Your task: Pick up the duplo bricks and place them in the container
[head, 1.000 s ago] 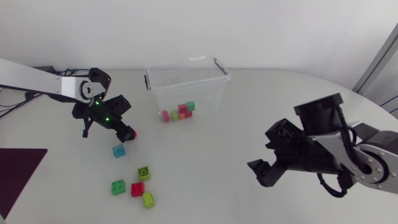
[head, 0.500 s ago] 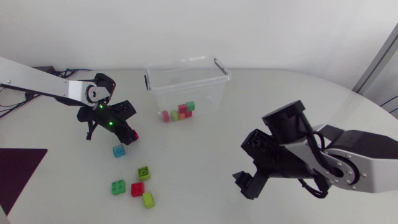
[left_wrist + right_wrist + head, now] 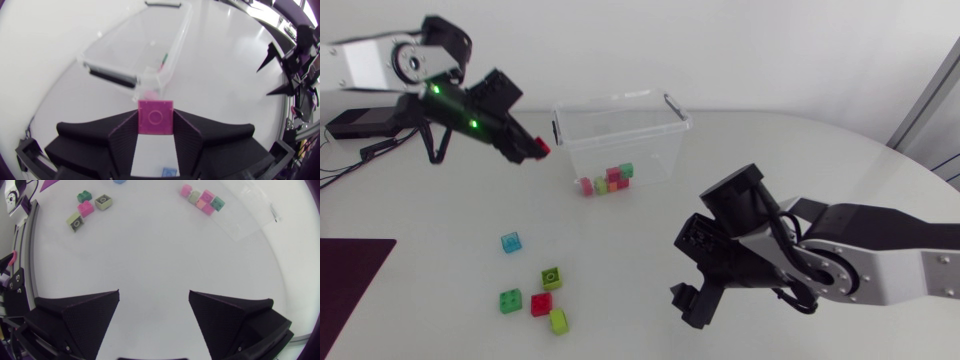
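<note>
The jaws of the left gripper (image 3: 527,149) are closed on a magenta brick (image 3: 156,116). The brick has been lifted off the table (image 3: 650,230) near the blue brick (image 3: 510,242) and now hangs just left of the container (image 3: 620,105), short of its rim. Release inside is judged the next step. The right gripper (image 3: 694,303), jaws open and empty, has advanced leftward toward the loose bricks (image 3: 541,304).

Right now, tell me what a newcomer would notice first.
The left gripper holds a pink brick in the air beside the clear container, where several bricks show through the wall. Five loose bricks lie scattered on the table, and the right gripper hangs open over bare table.
</note>
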